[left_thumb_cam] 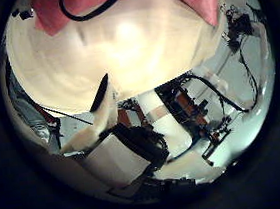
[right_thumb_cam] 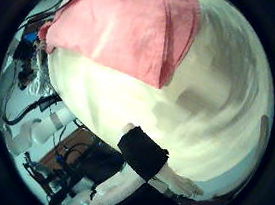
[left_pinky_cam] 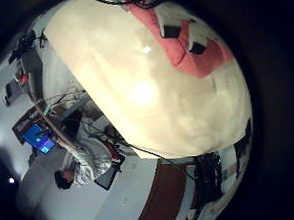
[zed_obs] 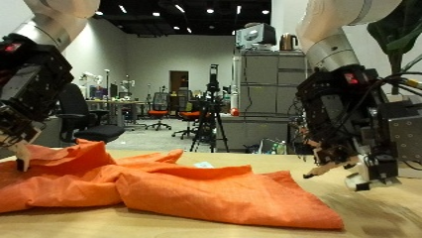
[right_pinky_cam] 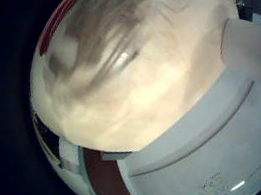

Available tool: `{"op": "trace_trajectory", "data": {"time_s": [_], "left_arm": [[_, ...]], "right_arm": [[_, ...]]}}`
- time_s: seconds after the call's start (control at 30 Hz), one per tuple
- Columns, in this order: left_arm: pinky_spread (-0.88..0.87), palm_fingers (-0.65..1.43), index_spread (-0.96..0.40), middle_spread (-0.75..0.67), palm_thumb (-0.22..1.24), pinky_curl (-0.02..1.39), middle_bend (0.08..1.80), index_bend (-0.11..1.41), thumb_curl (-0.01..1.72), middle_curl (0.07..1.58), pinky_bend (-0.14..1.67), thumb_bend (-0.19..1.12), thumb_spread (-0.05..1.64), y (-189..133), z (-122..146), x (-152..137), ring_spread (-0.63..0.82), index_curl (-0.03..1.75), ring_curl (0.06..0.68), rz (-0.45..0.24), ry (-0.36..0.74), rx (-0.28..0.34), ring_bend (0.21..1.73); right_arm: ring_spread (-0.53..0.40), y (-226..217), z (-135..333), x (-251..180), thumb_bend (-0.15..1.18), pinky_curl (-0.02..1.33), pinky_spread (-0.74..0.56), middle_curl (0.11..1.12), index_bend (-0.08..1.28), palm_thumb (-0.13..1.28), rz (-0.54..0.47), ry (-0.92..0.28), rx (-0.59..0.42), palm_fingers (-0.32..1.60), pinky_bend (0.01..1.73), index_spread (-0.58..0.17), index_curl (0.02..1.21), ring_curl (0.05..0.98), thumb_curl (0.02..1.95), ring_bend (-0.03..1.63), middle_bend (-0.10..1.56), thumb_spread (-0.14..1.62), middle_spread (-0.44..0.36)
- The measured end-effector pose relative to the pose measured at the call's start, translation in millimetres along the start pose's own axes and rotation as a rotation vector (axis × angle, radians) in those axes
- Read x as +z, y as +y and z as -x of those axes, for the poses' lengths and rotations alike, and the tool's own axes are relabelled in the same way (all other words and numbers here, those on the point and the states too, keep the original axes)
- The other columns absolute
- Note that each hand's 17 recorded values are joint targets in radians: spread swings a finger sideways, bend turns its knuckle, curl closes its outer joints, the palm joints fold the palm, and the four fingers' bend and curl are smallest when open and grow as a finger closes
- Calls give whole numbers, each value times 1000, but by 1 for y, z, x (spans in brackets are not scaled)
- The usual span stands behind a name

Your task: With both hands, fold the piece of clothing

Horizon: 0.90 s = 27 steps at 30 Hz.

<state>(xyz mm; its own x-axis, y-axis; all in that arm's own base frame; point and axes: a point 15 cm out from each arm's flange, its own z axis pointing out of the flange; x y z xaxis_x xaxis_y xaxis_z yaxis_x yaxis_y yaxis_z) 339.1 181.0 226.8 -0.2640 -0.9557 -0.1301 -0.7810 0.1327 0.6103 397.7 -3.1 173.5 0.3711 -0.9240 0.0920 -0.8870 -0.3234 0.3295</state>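
My left hand (zed_obs: 33, 89) hangs over its end with relaxed fingers, and one fingertip (zed_obs: 20, 157) touches the cloth. The left little finger side palm view shows the cloth (left_pinky_cam: 155, 44) with black fingertips (left_pinky_cam: 168, 31) resting on it. The cloth also shows in the left thumb side palm view (left_thumb_cam: 205, 2).
Bare tabletop runs on below the cloth.
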Motion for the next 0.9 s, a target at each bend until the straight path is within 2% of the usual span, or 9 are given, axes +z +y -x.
{"op": "trace_trajectory", "data": {"time_s": [0.13, 0.27, 0.53, 0.9], "left_arm": [[103, 226, -47, -109, 499, 400, 263, 161, 306, 429, 275, -22, 1076, 13, -7, -19, 6, 338, 278, -39, 3, 12, 621], [101, 222, -42, -106, 499, 399, 258, 158, 305, 426, 278, -22, 1077, 28, -24, -39, 5, 332, 277, -61, 2, 32, 627], [96, 221, -34, -84, 496, 396, 258, 156, 307, 424, 286, -22, 1076, 50, -50, -76, 5, 323, 277, -156, -19, 51, 635], [80, 233, -25, -77, 492, 397, 265, 152, 307, 424, 317, -22, 1073, 68, -69, -71, -18, 310, 277, -182, -16, 72, 655]], "right_arm": [[93, 2, -11, -5, -17, 246, 249, 350, 166, 328, -19, -15, 33, 289, 194, -362, 366, 241, 256, 225, 274, 1243, -59], [89, -8, -1, -12, -21, 261, 243, 345, 145, 317, -49, -59, 50, 265, 216, -333, 340, 253, 255, 257, 247, 1223, -16], [96, -73, 23, -29, -15, 288, 222, 343, 139, 322, -167, -115, 51, 234, 277, -273, 292, 269, 262, 323, 207, 1163, 20], [51, -140, 22, -31, -20, 289, 163, 365, 159, 360, -201, -136, 121, 320, 271, -191, 276, 292, 275, 434, 262, 1126, 62]]}}
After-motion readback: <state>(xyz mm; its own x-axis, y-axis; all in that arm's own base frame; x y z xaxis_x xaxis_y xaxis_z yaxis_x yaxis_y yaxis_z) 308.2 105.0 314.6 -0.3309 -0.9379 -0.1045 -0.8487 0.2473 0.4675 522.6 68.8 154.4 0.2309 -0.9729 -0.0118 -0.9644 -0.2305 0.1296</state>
